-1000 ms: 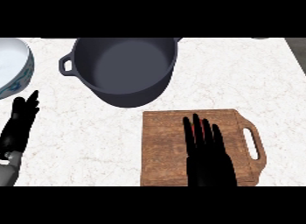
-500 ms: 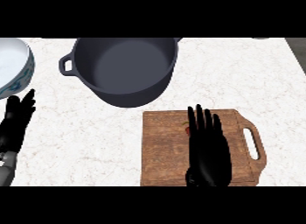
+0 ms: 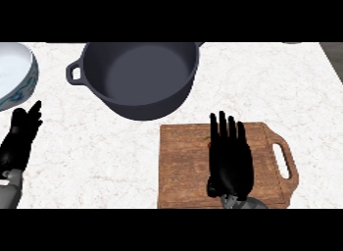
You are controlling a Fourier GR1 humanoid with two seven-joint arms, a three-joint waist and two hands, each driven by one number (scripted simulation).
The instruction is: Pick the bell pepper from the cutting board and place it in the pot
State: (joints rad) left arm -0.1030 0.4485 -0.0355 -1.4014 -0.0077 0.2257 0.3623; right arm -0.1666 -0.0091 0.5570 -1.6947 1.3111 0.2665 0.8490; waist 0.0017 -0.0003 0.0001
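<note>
The tabletop carries one pot, one bowl and one cutting board, with two hands, left and right.

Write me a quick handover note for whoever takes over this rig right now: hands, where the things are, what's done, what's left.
Right hand: open, fingers straight, lying flat over the cutting board.
Left hand: open, resting at the left edge of the view near the white bowl.
Bell pepper: hidden; only a small speck shows beside the right hand's fingers, so it is probably under the hand.
Pot: beyond the board, nothing inside.
Done: nothing placed.
Left: grasp the pepper, lift it, put it in the pot.
</note>
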